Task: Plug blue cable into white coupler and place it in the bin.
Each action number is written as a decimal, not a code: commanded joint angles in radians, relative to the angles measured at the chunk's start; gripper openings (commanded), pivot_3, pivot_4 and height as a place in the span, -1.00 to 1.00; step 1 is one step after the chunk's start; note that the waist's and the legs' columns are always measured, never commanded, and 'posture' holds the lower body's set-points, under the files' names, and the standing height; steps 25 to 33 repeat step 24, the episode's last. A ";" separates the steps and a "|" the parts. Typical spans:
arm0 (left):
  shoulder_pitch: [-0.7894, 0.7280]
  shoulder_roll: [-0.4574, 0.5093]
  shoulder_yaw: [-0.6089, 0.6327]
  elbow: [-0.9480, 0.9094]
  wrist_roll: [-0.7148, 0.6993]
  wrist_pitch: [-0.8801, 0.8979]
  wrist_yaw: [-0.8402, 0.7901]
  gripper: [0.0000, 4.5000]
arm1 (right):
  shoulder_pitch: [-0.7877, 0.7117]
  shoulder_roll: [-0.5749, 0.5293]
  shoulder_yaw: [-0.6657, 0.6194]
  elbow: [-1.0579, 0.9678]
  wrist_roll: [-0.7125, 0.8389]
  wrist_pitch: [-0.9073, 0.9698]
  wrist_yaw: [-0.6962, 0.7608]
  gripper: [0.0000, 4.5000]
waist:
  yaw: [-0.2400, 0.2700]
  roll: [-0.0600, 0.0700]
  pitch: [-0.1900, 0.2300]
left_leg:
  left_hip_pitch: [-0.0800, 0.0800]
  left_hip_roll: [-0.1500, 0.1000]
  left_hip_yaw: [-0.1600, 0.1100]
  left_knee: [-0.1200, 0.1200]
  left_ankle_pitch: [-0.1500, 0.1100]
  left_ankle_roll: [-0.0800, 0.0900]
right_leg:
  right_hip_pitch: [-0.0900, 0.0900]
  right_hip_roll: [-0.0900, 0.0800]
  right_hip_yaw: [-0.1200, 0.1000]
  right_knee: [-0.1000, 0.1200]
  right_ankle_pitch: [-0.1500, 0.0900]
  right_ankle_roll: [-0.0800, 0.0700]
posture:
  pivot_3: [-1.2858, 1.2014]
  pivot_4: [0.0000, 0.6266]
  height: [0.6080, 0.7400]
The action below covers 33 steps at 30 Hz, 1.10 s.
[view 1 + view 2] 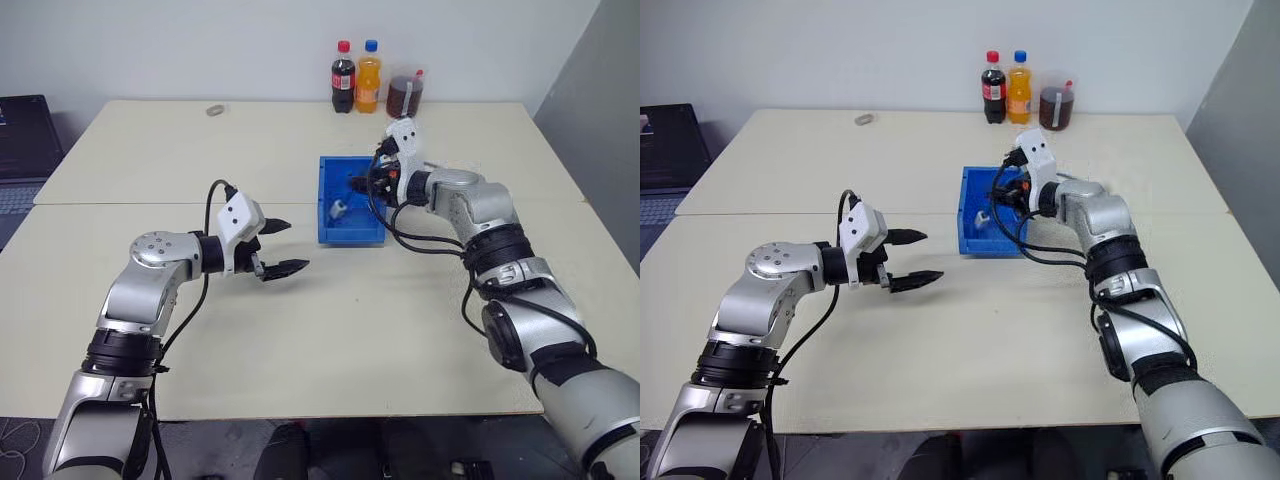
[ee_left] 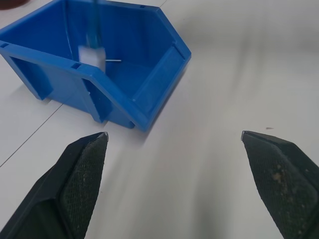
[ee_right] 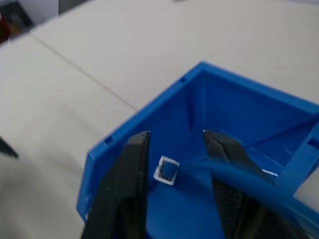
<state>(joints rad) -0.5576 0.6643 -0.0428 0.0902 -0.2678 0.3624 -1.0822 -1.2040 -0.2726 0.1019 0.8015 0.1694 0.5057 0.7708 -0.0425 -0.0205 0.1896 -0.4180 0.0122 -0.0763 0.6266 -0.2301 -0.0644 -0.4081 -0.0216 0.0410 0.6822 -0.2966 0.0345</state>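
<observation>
Nearest me, on the left, the left gripper (image 1: 280,246) hovers above the pale table (image 1: 330,340), its black fingers spread wide and holding nothing. Further right sits the bin (image 1: 349,232), on the table beyond that gripper. Inside it the white coupler (image 3: 167,170) hangs on the end of the blue cable (image 3: 234,175). Over the bin's right side, the right gripper (image 3: 174,137) has its fingers parted above the coupler, touching neither side.

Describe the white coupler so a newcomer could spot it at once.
Find the bin on the table, under the right gripper. Inside, below that gripper's parted fingers, is the coupler: a tiny white block with a dark socket, on the end of the blue cable.
</observation>
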 commanded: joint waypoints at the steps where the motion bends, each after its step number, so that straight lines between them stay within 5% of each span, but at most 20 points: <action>1: -0.027 0.005 0.004 -0.009 0.001 -0.021 -0.002 1.00 | -0.047 -0.061 0.054 -0.035 -0.046 -0.025 0.133 0.27 | 0.000 0.000 0.000 | 0.000 0.000 0.000 0.000 0.000 0.000 | 0.000 0.000 0.000 0.000 0.000 0.000 | 0.03 -0.52 1.00; 8: -0.049 -0.001 0.004 0.032 0.018 -0.042 0.024 1.00 | 0.021 -0.286 0.213 -0.221 -0.139 -0.034 0.450 1.00 | 0.002 0.000 0.000 | 0.000 0.000 0.000 0.002 -0.002 0.003 | 0.001 0.000 0.000 0.001 0.000 0.000 | 0.03 -0.52 1.00; 14: -0.051 -0.004 0.045 0.076 0.041 -0.033 0.127 1.00 | 0.142 -0.430 0.190 -0.411 -0.124 -0.044 0.549 1.00 | 0.002 0.000 0.000 | 0.000 0.000 -0.001 0.003 -0.002 0.003 | 0.001 0.001 -0.001 0.001 0.000 0.000 | 0.03 -0.52 1.00; 23: 0.021 0.020 0.145 0.051 0.016 -0.020 0.226 1.00 | 0.557 -0.412 -0.158 -0.826 0.093 0.147 0.306 1.00 | 0.006 0.000 0.000 | 0.001 0.000 -0.002 0.004 -0.002 0.003 | 0.002 0.000 0.000 0.003 0.000 0.000 | 0.03 -0.52 1.00; 33: 0.028 0.026 0.148 0.051 0.004 -0.013 0.207 1.00 | 0.577 -0.395 -0.181 -0.859 0.115 0.175 0.275 1.00 | 0.006 0.000 0.000 | 0.000 0.000 -0.002 0.004 -0.001 0.003 | 0.002 0.000 -0.001 0.003 0.000 0.000 | 0.03 -0.52 1.00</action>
